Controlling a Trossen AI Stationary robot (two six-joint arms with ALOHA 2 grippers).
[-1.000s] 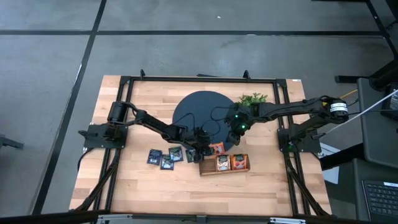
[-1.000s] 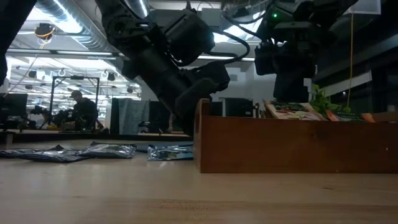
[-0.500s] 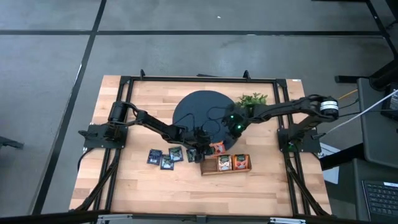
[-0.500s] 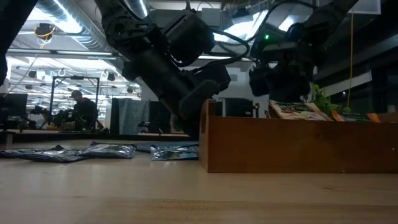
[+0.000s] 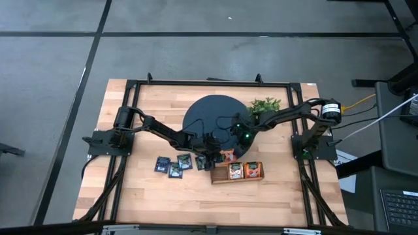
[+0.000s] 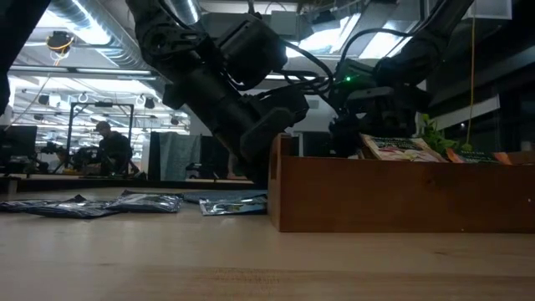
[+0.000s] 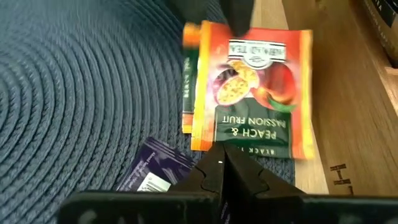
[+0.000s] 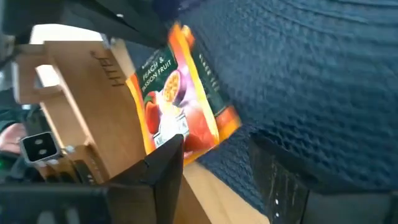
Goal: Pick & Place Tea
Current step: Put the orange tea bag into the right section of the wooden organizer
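An orange-red tea sachet (image 7: 249, 87) printed with fruit hangs over the edge of the dark round mat (image 5: 209, 117), beside the wooden tray (image 5: 219, 175). My left gripper (image 7: 219, 152) is shut on it. My right gripper (image 8: 214, 146) is open. Its two fingers stand on either side of the sachet's opposite end (image 8: 208, 134); I cannot tell whether they touch it. A navy sachet (image 7: 152, 177) lies on the mat under my left fingers. Three dark sachets (image 5: 175, 166) lie flat on the wood to the left. My left gripper pinches the middle of the sachet's near edge (image 7: 245, 149) between its fingertips. The fingers slant down from the table's left. The sachet reaches forward from the tips, face up, toward my right gripper. Whether its far end rests on the mat does not show.
The tray holds a beige sachet (image 5: 235, 171) and an orange one (image 5: 252, 170) in its middle and right compartments. A leafy green plant (image 5: 266, 104) stands at the mat's far right. Black frame rails run around the table. A person shows far behind in the low view.
My right gripper has come down, closing in on the orange sachet from the far side. My left gripper and the sachet have stayed in place.
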